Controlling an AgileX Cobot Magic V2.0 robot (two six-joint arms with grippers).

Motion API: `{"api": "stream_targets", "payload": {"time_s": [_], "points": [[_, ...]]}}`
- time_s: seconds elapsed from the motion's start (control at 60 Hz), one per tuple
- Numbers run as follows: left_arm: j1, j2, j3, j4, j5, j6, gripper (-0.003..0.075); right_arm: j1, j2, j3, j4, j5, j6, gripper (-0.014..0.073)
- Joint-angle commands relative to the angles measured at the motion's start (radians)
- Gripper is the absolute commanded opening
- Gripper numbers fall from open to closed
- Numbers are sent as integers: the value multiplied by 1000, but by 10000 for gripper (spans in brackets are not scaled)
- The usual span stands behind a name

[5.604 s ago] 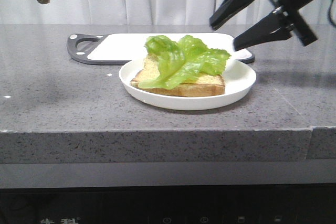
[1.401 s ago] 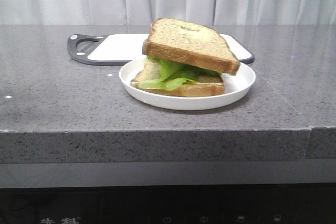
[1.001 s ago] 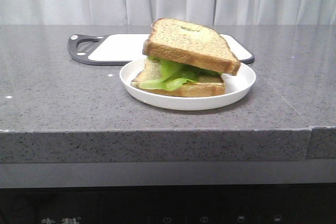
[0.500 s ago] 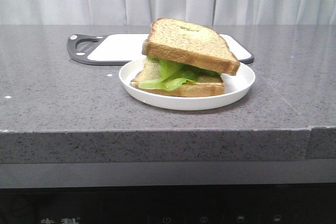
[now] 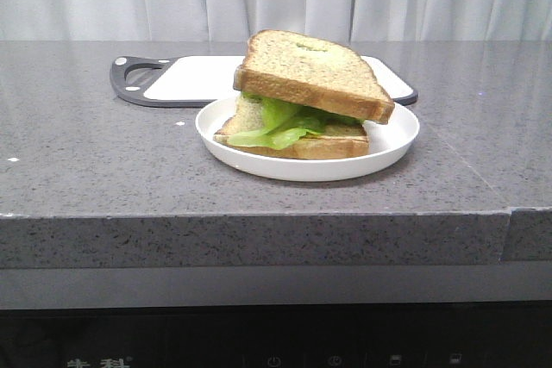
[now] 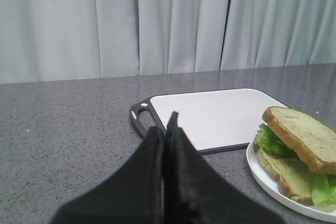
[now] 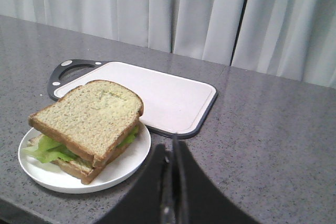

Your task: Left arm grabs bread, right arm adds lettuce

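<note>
i see the bread (image 5: 312,70) lying tilted on top of the lettuce (image 5: 280,121), which sits on a lower slice (image 5: 332,142) in the white plate (image 5: 392,140) on the grey worktop (image 5: 86,170), in front of the cutting board (image 5: 194,77). my left end effector (image 6: 167,129) has its fingers pressed together, empty, well apart from the sandwich. my right end effector (image 7: 172,148) is likewise closed and empty, well clear of the plate.

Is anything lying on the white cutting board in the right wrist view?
No: the cutting board shows a bare white surface, while the bread, the lettuce and the lower slice sit on the plate beside it.
</note>
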Motion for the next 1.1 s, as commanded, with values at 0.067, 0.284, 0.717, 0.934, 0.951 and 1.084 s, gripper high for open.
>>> {"api": "stream_targets", "payload": {"time_s": [0.067,0.284,0.717,0.934,0.951,1.084], "points": [[0,6,-24,-11,-66,-1,-20,0,8,-29,17,-70,-9,-61],[2,-8,-10,488,-60,-404,-20,0,8,-29,17,-69,-9,-61],[269,-355,285,513,-19,-479,-20,0,8,-29,17,-69,-9,-61],[280,-350,350,539,-16,-510,-20,0,8,-29,17,-63,-9,-61],[280,-350,351,539,-19,-510,-21,0,8,-29,17,-63,-9,-61],[280,-350,351,549,-2,-510,-20,0,8,-29,17,-62,-9,-61]]}}
